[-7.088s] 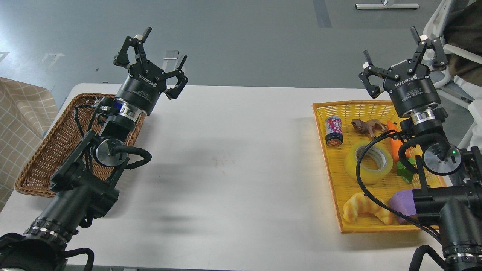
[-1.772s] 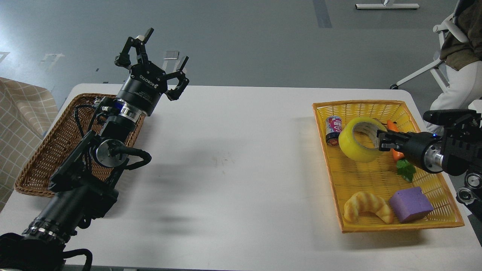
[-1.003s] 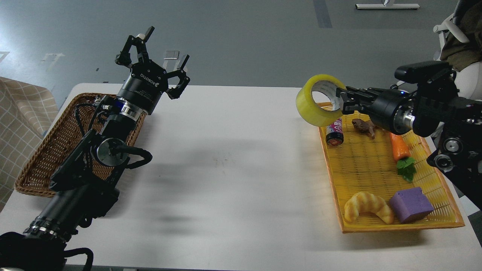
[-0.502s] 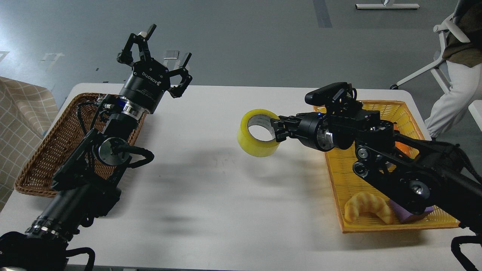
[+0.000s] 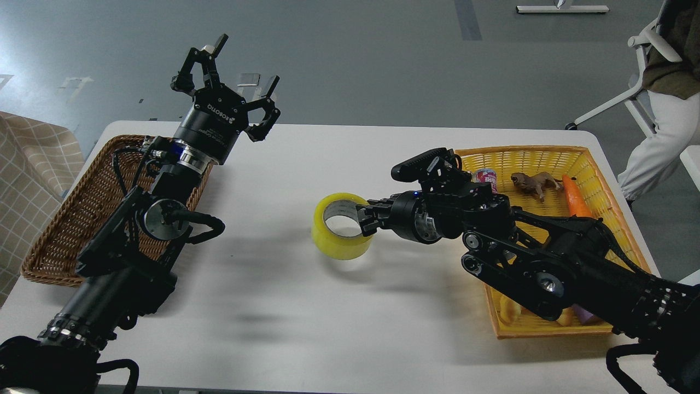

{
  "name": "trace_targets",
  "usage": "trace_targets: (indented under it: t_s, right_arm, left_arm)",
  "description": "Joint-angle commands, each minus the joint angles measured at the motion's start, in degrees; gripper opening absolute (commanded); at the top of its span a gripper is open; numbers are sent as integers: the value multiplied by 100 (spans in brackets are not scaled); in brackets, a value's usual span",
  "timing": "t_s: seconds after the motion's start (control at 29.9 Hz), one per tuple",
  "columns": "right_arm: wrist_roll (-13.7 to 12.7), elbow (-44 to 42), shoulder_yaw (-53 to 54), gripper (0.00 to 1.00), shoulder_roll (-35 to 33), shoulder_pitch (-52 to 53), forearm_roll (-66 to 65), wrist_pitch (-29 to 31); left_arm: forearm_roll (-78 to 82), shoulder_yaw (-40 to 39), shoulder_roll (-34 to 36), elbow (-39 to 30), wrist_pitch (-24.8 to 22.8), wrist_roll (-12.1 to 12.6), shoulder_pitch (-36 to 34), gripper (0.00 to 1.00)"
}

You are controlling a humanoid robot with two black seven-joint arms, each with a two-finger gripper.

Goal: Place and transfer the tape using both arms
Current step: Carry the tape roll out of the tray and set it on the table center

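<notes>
tape (image 5: pixel 341 226) carried from yellow tray (image 5: pixel 596 164) to table centre, right hand (image 5: pixel 365 218) gripping, lowered

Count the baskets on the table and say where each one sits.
2. The brown wicker basket sits at the table's left edge, behind the left arm. The yellow basket sits at the right edge, partly covered by the right arm.

A smooth grey-blue floor (image 5: pixel 355 60) fills the upper half of the view, marked with a darker stripe (image 5: pixel 467 19) and a few pale tape patches (image 5: pixel 71 83), and lit evenly with soft reflections. A white rectangular table with rounded corners (image 5: pixel 306 306) spans the foreground, with a beige checked cloth (image 5: pixel 27 164) at its left edge. At far right stands what looks like a white swivel chair (image 5: pixel 637 71), partly cropped, and a flat white base (image 5: pixel 562 9) lies on the floor at top.
</notes>
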Motion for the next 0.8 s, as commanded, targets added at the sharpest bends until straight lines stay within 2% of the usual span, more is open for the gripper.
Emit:
trace_targets:
  t_s: [0.0, 0.77]
  right_arm:
    - [0, -138, -127, 0, 120, 5, -1, 0]
    - [-9, -604, -373, 0, 490, 84, -256, 0]
  left_arm:
    - [0, 0, -4, -6, 0, 0, 5, 98]
    - [0, 0, -13, -15, 0, -9, 32, 98]
